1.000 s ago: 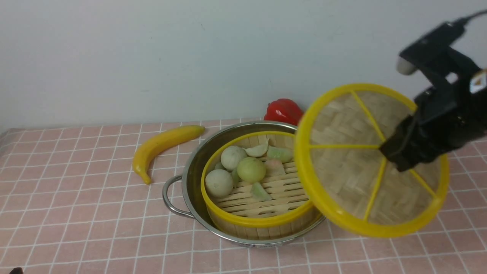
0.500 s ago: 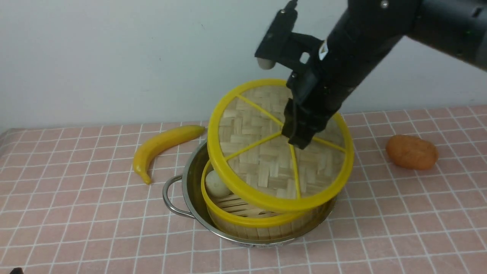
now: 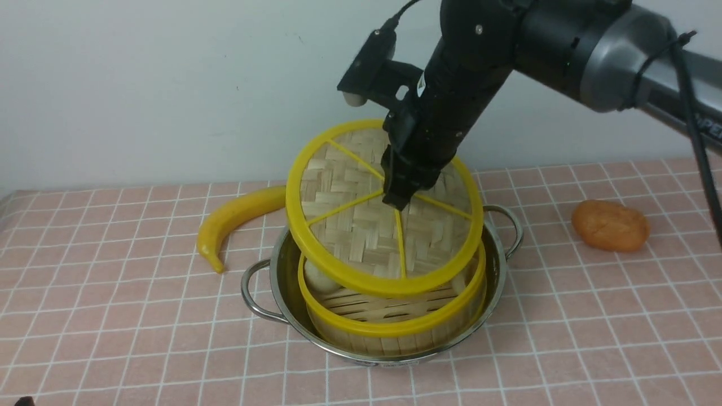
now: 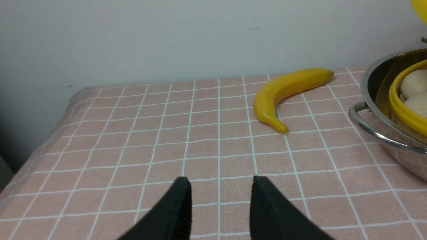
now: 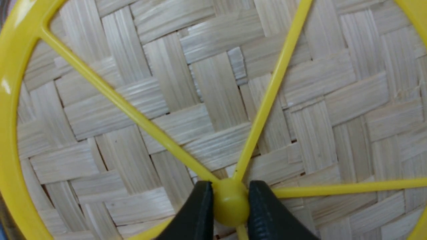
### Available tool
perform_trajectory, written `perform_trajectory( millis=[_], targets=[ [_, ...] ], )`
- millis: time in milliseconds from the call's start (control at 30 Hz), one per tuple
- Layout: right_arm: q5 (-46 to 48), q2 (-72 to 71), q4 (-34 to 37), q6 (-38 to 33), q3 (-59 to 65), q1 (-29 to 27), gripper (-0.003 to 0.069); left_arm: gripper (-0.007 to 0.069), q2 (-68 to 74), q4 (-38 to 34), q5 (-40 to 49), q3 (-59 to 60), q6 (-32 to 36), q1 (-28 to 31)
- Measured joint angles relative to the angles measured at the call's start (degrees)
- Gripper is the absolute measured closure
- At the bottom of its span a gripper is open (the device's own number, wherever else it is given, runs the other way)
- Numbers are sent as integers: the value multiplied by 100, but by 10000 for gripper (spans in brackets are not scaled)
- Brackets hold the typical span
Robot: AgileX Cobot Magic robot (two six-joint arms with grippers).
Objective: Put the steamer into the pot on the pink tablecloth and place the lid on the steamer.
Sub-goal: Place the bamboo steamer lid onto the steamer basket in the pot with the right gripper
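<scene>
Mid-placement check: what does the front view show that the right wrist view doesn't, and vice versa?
Front view only: the steamer sits in the pot on the pink tablecloth. The lid is held tilted above the steamer, with a gap at the near side, so it is not seated. A banana and an orange lump lie aside.
Right wrist view only: the lid's yellow centre hub, pinched from both sides by the right gripper's fingers.
Both: the lid's woven bamboo face and yellow spokes.
</scene>
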Motion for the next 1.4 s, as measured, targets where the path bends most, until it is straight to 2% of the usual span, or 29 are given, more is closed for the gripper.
perform_trajectory(
  millis=[133,267,400,500,1033,1200,1400],
  targets=[
    [1,-242,-86,359,0,0,510,382,0,0,0,0,0,0],
    [-67,-861,-93,904,683,0,510,382,0,0,0,0,0,0],
    [39,-1264,-104,1104,1574,0,510,382,0,0,0,0,0,0],
    [102,-1363,-105,1094,1746,0,510,382,0,0,0,0,0,0],
    [12,-145,-376,710,393,452,510,382,0,0,0,0,0,0],
    [11,-133,-782,1116,392,465,510,382,0,0,0,0,0,0],
    [16,-396,-640,1312,388,465,510,382,0,0,0,0,0,0]
  ],
)
